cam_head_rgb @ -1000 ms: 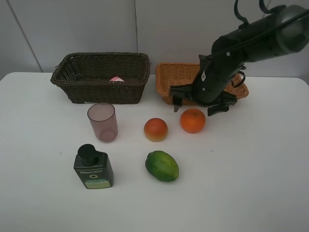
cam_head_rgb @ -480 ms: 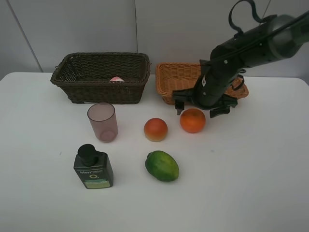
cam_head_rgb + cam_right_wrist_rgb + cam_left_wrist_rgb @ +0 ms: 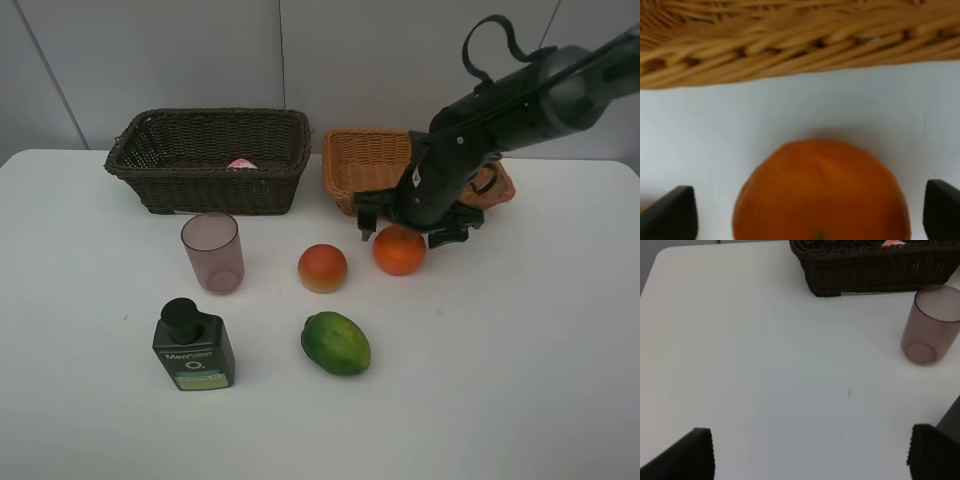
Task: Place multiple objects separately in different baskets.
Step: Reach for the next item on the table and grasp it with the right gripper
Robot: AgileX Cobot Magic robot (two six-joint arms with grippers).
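The orange [image 3: 399, 251] lies on the white table in front of the light tan basket [image 3: 365, 160]. My right gripper [image 3: 405, 231] is open and low over it, a finger on each side. In the right wrist view the orange [image 3: 820, 192] lies between the fingertips [image 3: 671, 215], just before the tan basket's wall [image 3: 790, 40]. The red-orange fruit [image 3: 323, 268], green fruit [image 3: 336, 343], purple-pink cup [image 3: 212, 252] and dark green pump bottle [image 3: 193, 346] stand on the table. The pink bottle [image 3: 241, 163] lies in the dark brown basket [image 3: 210, 160]. My left gripper [image 3: 810, 455] is open over bare table near the cup [image 3: 930, 325].
The two baskets stand side by side at the table's back edge, before a grey wall. The dark basket [image 3: 875, 267] shows in the left wrist view beyond the cup. The left arm is out of the high view.
My right gripper has moved down and slightly left, closer around the orange. The objects have not moved.
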